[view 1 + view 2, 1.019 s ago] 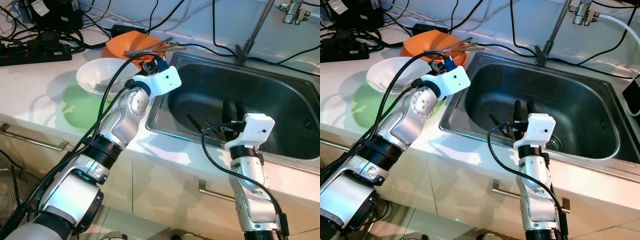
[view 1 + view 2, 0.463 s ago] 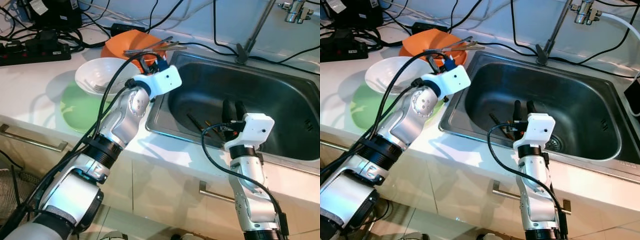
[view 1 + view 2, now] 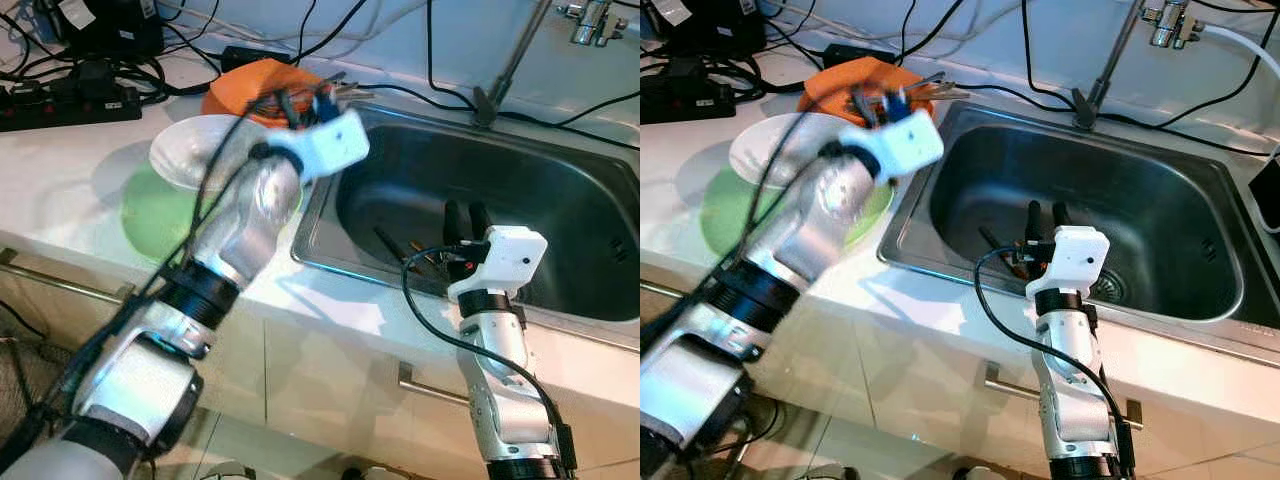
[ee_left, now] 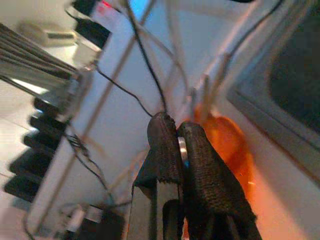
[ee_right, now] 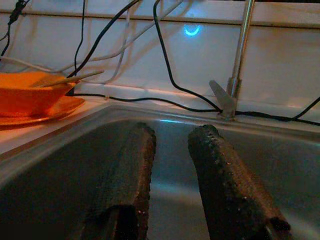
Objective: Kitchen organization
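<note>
An orange bowl (image 3: 232, 88) with metal utensils (image 3: 350, 92) across its rim stands on the counter left of the steel sink (image 3: 420, 160). My left gripper (image 4: 179, 131) hovers over that bowl, blurred with motion. Its fingers are pressed together on a thin silver sliver that looks like a metal utensil. Nearer me, a white bowl (image 3: 188, 152) rests on a green plate (image 3: 148, 212). My right gripper (image 3: 462, 218) stands open inside the sink with nothing between its fingers (image 5: 125, 175). Dark utensils (image 3: 395, 245) lie on the sink floor just left of it.
A tap pipe (image 3: 508, 62) rises behind the sink. A power strip (image 3: 60, 100) and many cables crowd the back of the counter. Cabinet drawer handles (image 3: 420, 385) run below the counter's front edge.
My left arm has swung up and slightly right over the orange bowl and is now blurred. My right arm has stayed where it was in the sink.
</note>
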Robot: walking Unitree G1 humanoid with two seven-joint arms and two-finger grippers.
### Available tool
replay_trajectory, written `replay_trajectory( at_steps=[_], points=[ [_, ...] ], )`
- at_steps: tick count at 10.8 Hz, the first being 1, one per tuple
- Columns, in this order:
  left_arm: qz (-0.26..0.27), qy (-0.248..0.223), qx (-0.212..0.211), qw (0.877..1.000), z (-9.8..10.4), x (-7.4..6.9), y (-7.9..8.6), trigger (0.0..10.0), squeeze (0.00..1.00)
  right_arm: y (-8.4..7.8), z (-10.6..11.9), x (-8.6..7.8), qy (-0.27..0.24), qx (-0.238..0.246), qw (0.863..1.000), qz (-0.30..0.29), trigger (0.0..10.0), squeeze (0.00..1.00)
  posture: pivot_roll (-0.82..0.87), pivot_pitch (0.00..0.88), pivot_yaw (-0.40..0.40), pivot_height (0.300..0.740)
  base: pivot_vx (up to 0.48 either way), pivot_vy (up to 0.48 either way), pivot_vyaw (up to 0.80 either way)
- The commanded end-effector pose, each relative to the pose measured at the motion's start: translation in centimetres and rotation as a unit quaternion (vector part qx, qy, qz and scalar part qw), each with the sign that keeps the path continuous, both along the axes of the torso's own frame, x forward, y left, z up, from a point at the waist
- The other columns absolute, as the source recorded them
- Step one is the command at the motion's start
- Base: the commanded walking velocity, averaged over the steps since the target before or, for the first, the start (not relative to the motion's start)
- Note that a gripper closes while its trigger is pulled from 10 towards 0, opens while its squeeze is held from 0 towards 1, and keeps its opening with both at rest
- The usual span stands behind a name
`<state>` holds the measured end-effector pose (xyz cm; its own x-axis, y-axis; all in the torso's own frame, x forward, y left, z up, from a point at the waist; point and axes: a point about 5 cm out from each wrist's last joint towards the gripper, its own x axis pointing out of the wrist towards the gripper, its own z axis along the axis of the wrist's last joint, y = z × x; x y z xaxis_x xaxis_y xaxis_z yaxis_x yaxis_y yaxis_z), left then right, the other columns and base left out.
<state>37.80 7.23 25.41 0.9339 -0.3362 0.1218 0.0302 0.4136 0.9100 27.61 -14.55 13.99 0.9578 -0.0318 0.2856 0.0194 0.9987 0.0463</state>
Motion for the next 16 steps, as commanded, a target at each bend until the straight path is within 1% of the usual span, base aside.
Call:
replay_trajectory(
  at_steps=[1,2,3,4,5,6,7,8,9,10,11,12,13,14,15,16],
  points=[
    [-0.018,-0.051,0.001,0.999,2.3,-0.5,-0.7,0.0,0.0,-0.2,-0.1,0.2,0.006,-0.006,1.0,-0.007,10.0,0.0,0.04,0.049,-0.08,0.74,0.0,0.0,0.0],
    [-0.03,-0.074,-0.006,0.997,3.2,-0.9,-0.9,0.0,0.0,-0.2,-0.2,0.2,0.007,-0.007,1.0,-0.007,10.0,0.0,0.04,0.05,-0.081,0.74,0.0,0.0,0.0],
    [-0.054,-0.1,-0.041,0.993,4.3,-1.5,-1.5,0.0,0.0,-0.2,-0.2,0.3,0.009,-0.008,1.0,-0.006,10.0,0.0,0.04,0.049,-0.081,0.74,0.0,0.0,0.0],
    [-0.09,-0.12,-0.084,0.985,5.1,-2.2,-2.2,7.1,0.0,-0.2,-0.3,0.3,0.01,-0.009,1.0,-0.006,10.0,0.0,0.04,0.049,-0.08,0.74,0.0,0.0,0.0],
    [-0.151,-0.124,-0.131,0.972,5.8,-3.4,-3.4,10.0,0.0,-0.2,-0.3,0.3,0.011,-0.01,1.0,-0.006,10.0,0.0,0.03,0.049,-0.079,0.74,0.0,0.0,0.0],
    [-0.188,-0.123,-0.151,0.963,6.0,-4.1,-4.1,10.0,0.0,-0.2,-0.3,0.2,0.012,-0.01,1.0,-0.006,10.0,0.0,0.03,0.049,-0.079,0.74,0.0,0.0,0.0],
    [-0.232,-0.121,-0.178,0.948,6.2,-4.6,-4.7,10.0,0.0,-0.2,-0.3,0.2,0.013,-0.01,1.0,-0.007,10.0,0.0,0.03,0.049,-0.079,0.74,0.0,0.0,0.0],
    [-0.27,-0.111,-0.217,0.932,6.7,-5.5,-5.2,10.0,0.0,-0.2,-0.3,0.2,0.013,-0.01,1.0,-0.007,10.0,0.0,0.03,0.054,-0.077,0.74,0.0,0.0,0.0],
    [-0.305,-0.081,-0.264,0.912,6.7,-6.2,-5.7,10.0,0.0,-0.1,-0.3,0.2,0.013,-0.008,1.0,-0.005,10.0,0.0,0.03,0.054,-0.076,0.74,0.0,0.0,0.0],
    [-0.321,-0.056,-0.288,0.901,6.5,-6.4,-5.9,10.0,0.0,-0.1,-0.3,0.2,0.013,-0.007,1.0,-0.003,10.0,0.76,0.03,0.054,-0.075,0.74,0.0,0.0,0.0],
    [-0.347,-0.008,-0.347,0.871,6.2,-6.6,-6.2,10.0,0.0,-0.1,-0.1,0.2,0.009,-0.003,1.0,0.003,10.0,1.0,0.03,0.054,-0.075,0.74,0.0,0.0,0.0],
    [-0.365,0.038,-0.399,0.84,5.8,-6.7,-6.4,10.0,0.0,-0.3,0.6,0.5,0.001,-0.003,1.0,0.007,10.0,1.0,0.03,0.053,-0.074,0.74,0.0,0.0,0.0],
    [-0.371,0.065,-0.415,0.828,5.2,-6.7,-6.4,10.0,0.0,-0.5,1.3,0.8,-0.007,-0.001,1.0,0.014,10.0,1.0,0.02,0.05,-0.074,0.74,0.0,0.0,0.0],
    [-0.373,0.095,-0.433,0.815,4.4,-6.7,-6.4,10.0,0.0,-0.7,2.3,1.3,-0.02,0.006,0.999,0.03,10.0,1.0,0.02,0.049,-0.073,0.74,0.0,0.0,0.0],
    [-0.372,0.116,-0.45,0.804,3.8,-6.6,-6.3,10.0,0.0,-0.7,3.1,1.6,-0.028,0.009,0.998,0.05,10.0,1.0,0.02,0.047,-0.074,0.74,0.0,0.0,0.0],
    [-0.371,0.13,-0.456,0.798,3.4,-6.6,-6.2,10.0,0.0,-0.5,3.8,1.7,-0.033,0.013,0.996,0.08,10.0,1.0,0.02,0.042,-0.073,0.74,0.0,0.0,0.0]
  ],
)
